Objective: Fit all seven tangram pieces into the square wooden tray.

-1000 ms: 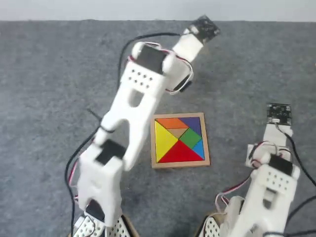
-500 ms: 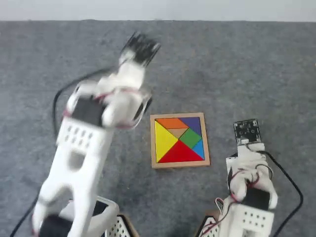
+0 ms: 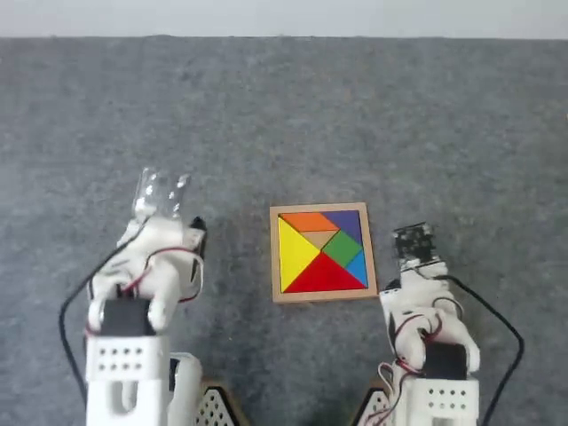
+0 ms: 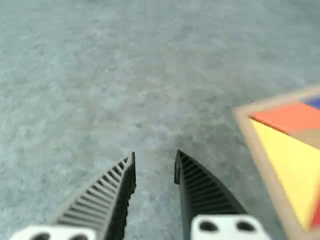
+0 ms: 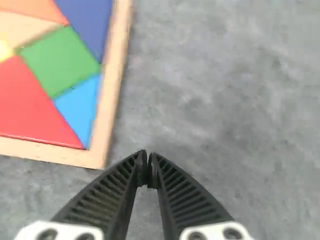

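Grey mat (image 3: pixel 284 106): your one tray (image 3: pixel 274 257) holds seven pieces (image 3: pixel 298 253). Left gripper (image 4: pixel 154 157) at tray's 9 o'clock, jaws slightly parted, empty; right gripper (image 5: pixel 147 157) at 4 o'clock, jaws together, empty.

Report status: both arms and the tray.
Left gripper jaws open, empty. Right gripper jaws shut, empty. All seven pieces seated in tray. Nothing in the way.

The high view looks steeply down over the grey table (image 3: pixel 426 115) from above its near edge, with the far edge at the top. Each wrist view sits close above the table, looking forward past the left gripper (image 4: pixel 155 154) or the right gripper (image 5: pixel 147 154). All three share the square wooden tray (image 3: pixel 274 257).
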Robot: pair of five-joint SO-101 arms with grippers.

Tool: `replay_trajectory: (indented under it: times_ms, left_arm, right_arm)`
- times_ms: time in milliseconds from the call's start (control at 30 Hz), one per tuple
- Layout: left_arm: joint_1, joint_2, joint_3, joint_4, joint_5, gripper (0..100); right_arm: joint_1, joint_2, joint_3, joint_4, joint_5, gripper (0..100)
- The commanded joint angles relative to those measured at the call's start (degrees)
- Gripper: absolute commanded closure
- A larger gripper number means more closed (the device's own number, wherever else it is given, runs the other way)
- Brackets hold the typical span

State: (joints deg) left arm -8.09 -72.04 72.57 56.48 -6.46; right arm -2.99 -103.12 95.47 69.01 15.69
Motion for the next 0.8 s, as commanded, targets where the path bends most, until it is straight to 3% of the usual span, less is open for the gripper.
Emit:
replay_trajectory:
  times_ms: [0, 167, 367, 533, 767]
  left_arm:
    - [-1.9, -8.4, 8.4, -5.1, 0.7, 88]
    - [-2.0, -18.7, 19.1, -8.4, 0.7, 88]
    - [-1.7, -30.5, 23.8, -5.5, 0.9, 88]
    - [-1.7, -32.0, 23.9, 0.6, 1.0, 88]
    - [-1.8, -32.0, 23.9, 2.0, 0.8, 88]
  right_arm:
    - [-2.1, -0.8, 1.0, -0.7, -0.8, 98.6]
    - [-2.0, -0.8, 1.0, 0.8, -0.6, 98.6]
    - [-2.1, -0.8, 1.0, 2.0, -0.4, 98.7]
    - [-2.2, -0.8, 1.0, 2.1, -0.4, 98.7]
    - [-2.2, -0.8, 1.0, 2.1, -0.4, 98.7]
